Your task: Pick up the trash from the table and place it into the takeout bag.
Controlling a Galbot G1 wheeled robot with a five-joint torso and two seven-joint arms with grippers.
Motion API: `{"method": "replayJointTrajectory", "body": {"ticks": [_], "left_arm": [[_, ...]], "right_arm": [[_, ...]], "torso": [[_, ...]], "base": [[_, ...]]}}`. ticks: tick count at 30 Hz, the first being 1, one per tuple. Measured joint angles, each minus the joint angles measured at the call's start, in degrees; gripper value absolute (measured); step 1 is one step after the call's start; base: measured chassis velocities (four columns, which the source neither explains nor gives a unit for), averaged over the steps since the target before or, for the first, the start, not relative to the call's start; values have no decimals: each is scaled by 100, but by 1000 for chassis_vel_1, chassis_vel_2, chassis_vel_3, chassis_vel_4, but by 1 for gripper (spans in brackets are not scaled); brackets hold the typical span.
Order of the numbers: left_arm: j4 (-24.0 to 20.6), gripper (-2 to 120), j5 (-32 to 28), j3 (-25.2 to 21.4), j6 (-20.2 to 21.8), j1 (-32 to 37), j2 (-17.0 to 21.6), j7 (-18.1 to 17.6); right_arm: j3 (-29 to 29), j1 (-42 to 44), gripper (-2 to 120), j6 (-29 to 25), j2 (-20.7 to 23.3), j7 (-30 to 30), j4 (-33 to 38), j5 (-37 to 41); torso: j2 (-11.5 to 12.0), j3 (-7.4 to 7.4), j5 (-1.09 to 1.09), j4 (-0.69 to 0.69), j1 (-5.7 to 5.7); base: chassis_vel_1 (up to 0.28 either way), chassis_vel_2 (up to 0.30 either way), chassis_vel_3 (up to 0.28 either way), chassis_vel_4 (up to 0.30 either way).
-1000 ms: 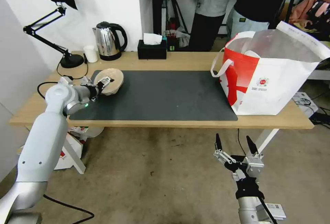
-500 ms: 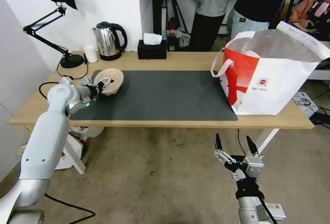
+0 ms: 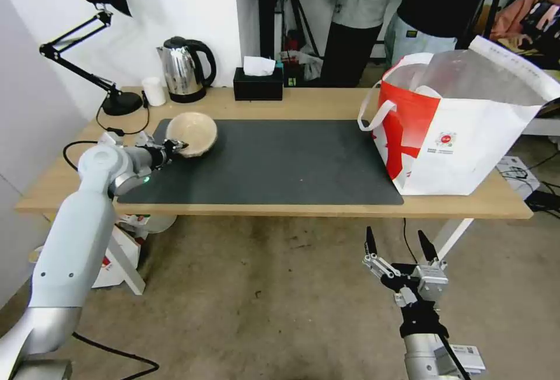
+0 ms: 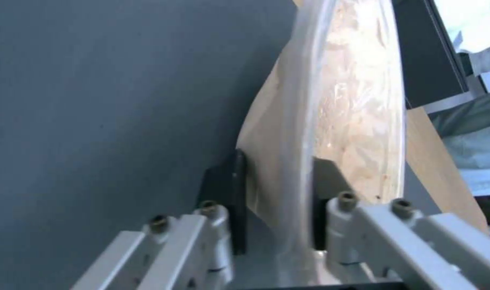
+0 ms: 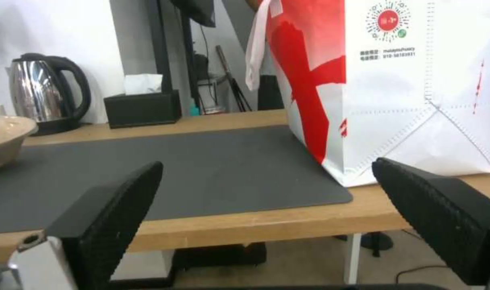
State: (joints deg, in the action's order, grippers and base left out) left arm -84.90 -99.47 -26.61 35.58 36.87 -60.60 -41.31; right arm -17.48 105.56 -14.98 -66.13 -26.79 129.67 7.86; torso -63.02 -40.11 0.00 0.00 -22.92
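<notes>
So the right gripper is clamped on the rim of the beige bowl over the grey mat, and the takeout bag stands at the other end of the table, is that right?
Not quite: the left gripper clamps the beige bowl by its rim, as the left wrist view shows. The right gripper hangs open below the table edge. The rest holds: bowl over the grey mat, takeout bag at the other end.

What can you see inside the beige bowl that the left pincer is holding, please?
The beige bowl, clamped at its rim by the left pincer, shows a bare speckled inner wall; its bottom is hidden.
</notes>
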Motion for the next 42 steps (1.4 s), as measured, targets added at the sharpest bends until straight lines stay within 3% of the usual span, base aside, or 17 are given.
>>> {"method": "replayJointTrajectory", "body": {"ticks": [8,17,33,37,40,42], "left_arm": [[7,4,117,-21,-12,58,56,127],[-30,4,135,-51,-22,104,68,161],[-925,4,-229,-87,-124,6,392,241],[-1180,4,-489,94,-130,-369,569,241],[-1136,4,-660,345,-157,-778,684,283],[-1009,4,-635,645,-251,-1027,754,730]], "right_arm": [[0,0,100,0,0,0,0,0],[0,0,100,0,0,0,0,0],[0,0,100,0,0,0,0,0],[0,0,100,0,0,0,0,0],[0,0,100,0,0,0,0,0],[0,0,100,0,0,0,0,0]], "torso": [[0,0,0,0,0],[0,0,0,0,0],[0,0,2,0,0],[0,0,0,0,0],[0,0,2,-1,0],[0,0,1,1,0]], "base": [[0,0,0,0],[0,0,0,0],[0,0,0,0],[0,0,0,0],[0,0,0,0],[0,0,0,0]]}}
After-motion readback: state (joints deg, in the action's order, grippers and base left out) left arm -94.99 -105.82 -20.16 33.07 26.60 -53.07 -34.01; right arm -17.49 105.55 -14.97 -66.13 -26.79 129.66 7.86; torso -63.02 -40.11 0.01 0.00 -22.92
